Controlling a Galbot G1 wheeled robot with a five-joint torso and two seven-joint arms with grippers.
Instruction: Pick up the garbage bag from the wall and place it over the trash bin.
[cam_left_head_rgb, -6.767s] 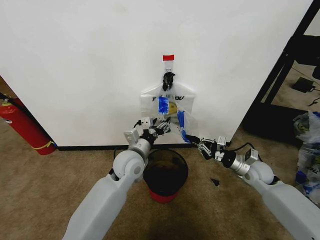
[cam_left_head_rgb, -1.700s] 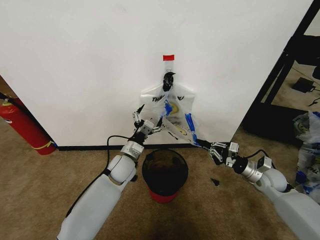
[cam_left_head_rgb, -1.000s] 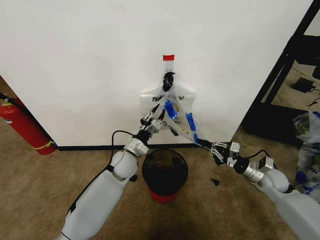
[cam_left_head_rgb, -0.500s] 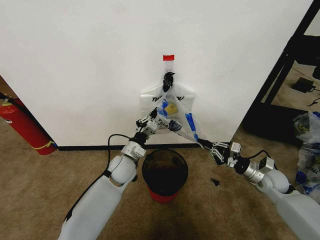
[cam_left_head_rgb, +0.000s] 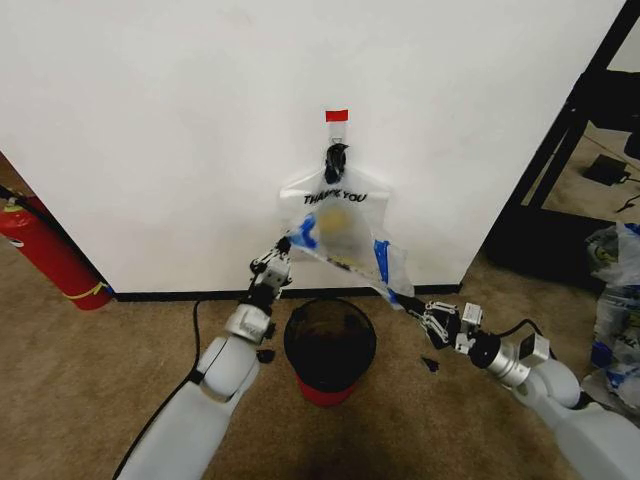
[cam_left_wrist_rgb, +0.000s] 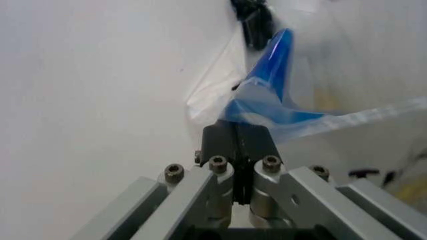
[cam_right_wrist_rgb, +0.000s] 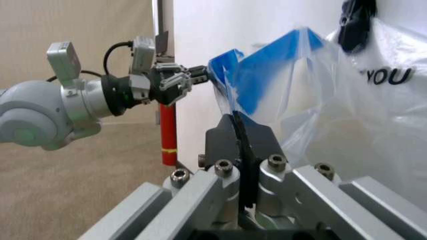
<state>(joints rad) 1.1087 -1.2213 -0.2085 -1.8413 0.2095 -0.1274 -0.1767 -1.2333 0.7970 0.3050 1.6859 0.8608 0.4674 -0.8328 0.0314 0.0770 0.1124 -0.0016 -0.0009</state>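
head view: left gripper (cam_left_head_rgb: 280, 249) and right gripper (cam_left_head_rgb: 414, 304) each clench a lower edge of the garbage bag (cam_left_head_rgb: 338, 222), which stretches between the jaws, hooked above them, with the trash bin (cam_left_head_rgb: 330, 345) below.

Even, soft indoor light falls on the wall (cam_left_head_rgb: 150, 120), bright but without glare. The trash bin (cam_left_head_rgb: 330, 345) throws a dim shadow on the carpet below it (the bin's inside stays dark). In the left wrist view the left tool (cam_left_wrist_rgb: 237, 145) is fairly sharp, while the garbage bag (cam_left_wrist_rgb: 313, 75) beyond it is blurred.
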